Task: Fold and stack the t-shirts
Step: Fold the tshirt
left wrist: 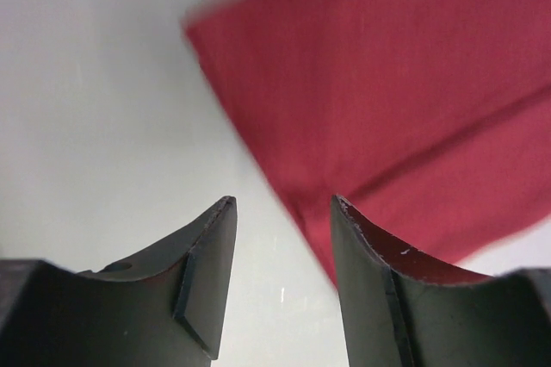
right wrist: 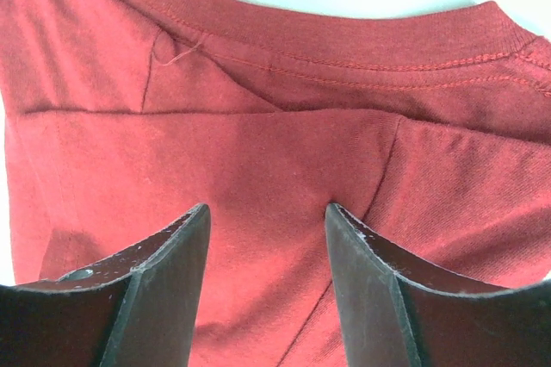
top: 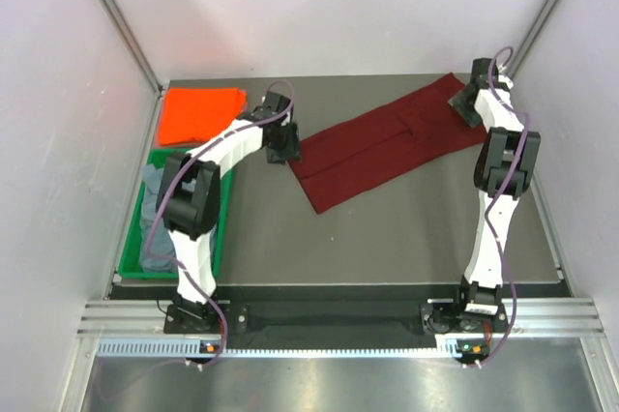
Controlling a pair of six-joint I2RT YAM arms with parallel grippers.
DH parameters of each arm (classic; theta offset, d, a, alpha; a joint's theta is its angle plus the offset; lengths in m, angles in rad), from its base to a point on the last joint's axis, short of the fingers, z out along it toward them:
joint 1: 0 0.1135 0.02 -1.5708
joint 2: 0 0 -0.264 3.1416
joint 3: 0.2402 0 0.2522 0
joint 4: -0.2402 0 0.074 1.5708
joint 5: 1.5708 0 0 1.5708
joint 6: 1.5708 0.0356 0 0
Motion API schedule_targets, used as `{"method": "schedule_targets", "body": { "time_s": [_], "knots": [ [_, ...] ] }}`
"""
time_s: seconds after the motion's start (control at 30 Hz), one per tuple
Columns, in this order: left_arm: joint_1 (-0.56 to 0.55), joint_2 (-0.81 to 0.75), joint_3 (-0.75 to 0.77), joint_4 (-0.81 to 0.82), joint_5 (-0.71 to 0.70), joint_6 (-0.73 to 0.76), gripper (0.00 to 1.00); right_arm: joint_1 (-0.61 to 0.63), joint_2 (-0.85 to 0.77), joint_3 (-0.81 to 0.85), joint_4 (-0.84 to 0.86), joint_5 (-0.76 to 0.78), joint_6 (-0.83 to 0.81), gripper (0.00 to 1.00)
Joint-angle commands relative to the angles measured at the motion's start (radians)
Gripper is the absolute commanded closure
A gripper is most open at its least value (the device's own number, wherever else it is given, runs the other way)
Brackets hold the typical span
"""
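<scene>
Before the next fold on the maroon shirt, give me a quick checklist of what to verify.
1. Maroon shirt lies flat as a long strip: ok.
2. Left jaws open, empty, at the strip's left end: ok.
3. Right jaws open over the collar end: ok.
4. Whether either jaws touch the cloth: cannot tell.
5. Orange shirt folded in the far left corner, apart from the strip: ok.
6. Grey-blue shirt folded: not ok, bunched in the tray.
</scene>
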Motion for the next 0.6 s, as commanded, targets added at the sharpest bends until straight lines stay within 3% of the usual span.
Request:
{"method": "schedule_targets", "body": {
  "time_s": [0.0,0.27,0.57],
  "knots": [
    [0.033,0.086,0.16,0.041,0.0,0.022,0.47,-0.026,0.022,0.0,0.048,0.013,-0.073,0.43],
    [0.119,0.258,0.386,0.018,0.188,0.131,0.44,-0.025,-0.054,-0.087,0.133,-0.07,-0.109,0.41],
    [0.156,0.308,0.397,-0.005,0.255,0.226,0.42,-0.025,-0.041,-0.101,0.143,-0.113,-0.074,0.41]
  ]
}}
